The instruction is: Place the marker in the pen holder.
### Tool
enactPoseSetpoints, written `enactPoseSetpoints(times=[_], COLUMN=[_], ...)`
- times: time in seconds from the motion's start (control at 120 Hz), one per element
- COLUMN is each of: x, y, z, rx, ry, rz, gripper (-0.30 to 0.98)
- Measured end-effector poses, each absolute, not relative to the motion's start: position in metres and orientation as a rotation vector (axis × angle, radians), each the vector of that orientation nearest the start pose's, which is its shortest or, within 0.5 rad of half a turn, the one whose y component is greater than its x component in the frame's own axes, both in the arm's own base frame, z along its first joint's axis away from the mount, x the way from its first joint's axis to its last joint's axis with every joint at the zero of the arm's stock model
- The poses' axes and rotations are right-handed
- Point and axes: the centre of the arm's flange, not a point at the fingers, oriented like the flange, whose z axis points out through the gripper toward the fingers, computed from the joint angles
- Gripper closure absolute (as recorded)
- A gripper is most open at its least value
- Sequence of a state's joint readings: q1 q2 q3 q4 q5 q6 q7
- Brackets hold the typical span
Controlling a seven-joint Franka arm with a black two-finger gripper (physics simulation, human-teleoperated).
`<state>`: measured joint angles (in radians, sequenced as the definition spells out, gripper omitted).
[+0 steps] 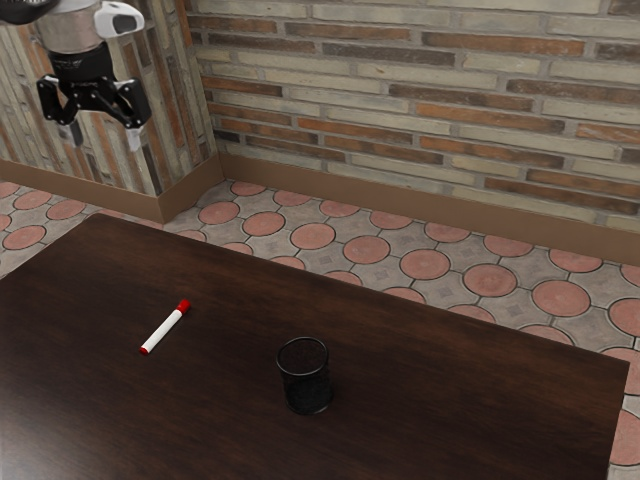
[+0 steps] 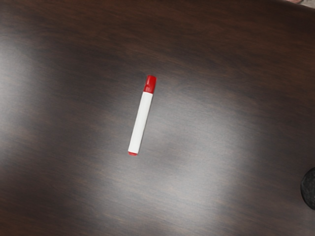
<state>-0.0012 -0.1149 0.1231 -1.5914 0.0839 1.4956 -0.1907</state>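
Note:
High in the exterior view's upper left is my gripper (image 1: 103,138), its two fingertips wide apart with nothing between them. Well below it, a white marker (image 1: 164,328) with a red cap lies flat on the dark table; the wrist view has the same marker (image 2: 141,119) lying under my hand. The black mesh pen holder (image 1: 304,376) stands upright on the table, to the marker's right in the exterior view. Part of the pen holder (image 2: 309,189) appears in the wrist view, apart from the marker.
The dark wooden table (image 1: 450,400) carries the marker and the pen holder. Its far edge borders a patterned tile floor (image 1: 345,245), with a brick wall (image 1: 430,90) behind.

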Motion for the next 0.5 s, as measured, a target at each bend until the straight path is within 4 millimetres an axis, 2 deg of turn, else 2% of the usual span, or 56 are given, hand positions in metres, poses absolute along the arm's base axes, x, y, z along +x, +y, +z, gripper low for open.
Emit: enactPoseSetpoints(times=[0.108, 0.142, 0.175, 0.242, 0.317, 0.383, 0.5], x=[0.504, 0.502, 0.499, 0.492, 0.490, 0.488, 0.478], y=[0.078, 0.082, 0.090, 0.105, 0.104, 0.097, 0.103], z=[0.663, 0.657, 0.643, 0.593, 0.538, 0.500, 0.433], rx=[-3.034, -3.033, -3.028, -3.019, -3.015, -3.010, -2.995], ry=[-0.501, -0.514, -0.538, -0.578, -0.572, -0.549, -0.556], rz=[-0.026, -0.014, 0.017, 0.123, 0.221, 0.284, 0.384], gripper=[0.00, 0.00, 0.00, 0.00, 0.00, 0.00, 0.00])
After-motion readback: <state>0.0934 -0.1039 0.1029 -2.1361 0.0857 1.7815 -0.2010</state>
